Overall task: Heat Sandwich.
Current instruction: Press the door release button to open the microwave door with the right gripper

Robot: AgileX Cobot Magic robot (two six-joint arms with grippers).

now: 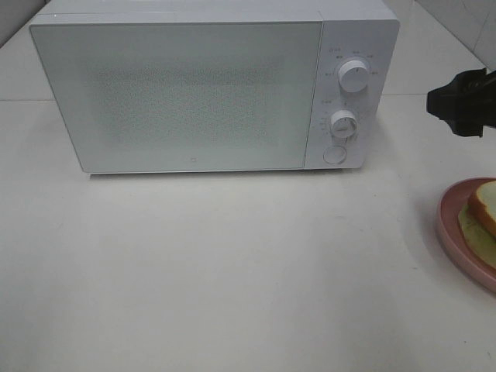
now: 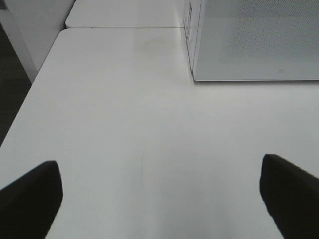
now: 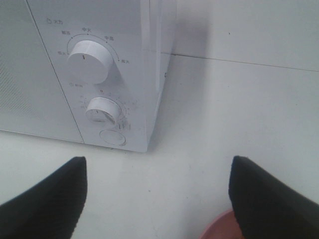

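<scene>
While both claws hang unladen, the small white-bread sandwich (image 1: 482, 213) with tan crust lies on a round pink plate (image 1: 452, 225), near the right claw (image 3: 158, 167) and behind its fingertips, not touching them. That claw's jaws stand wide apart with nothing between them. Ahead of it stands a white box-shaped microwave (image 1: 209, 89), door shut, its upper round white dial (image 3: 90, 60) facing the claw. Jaws of the left claw (image 2: 159, 164) are fully spread above the white tabletop (image 2: 124, 124), with the microwave's front corner ahead.
</scene>
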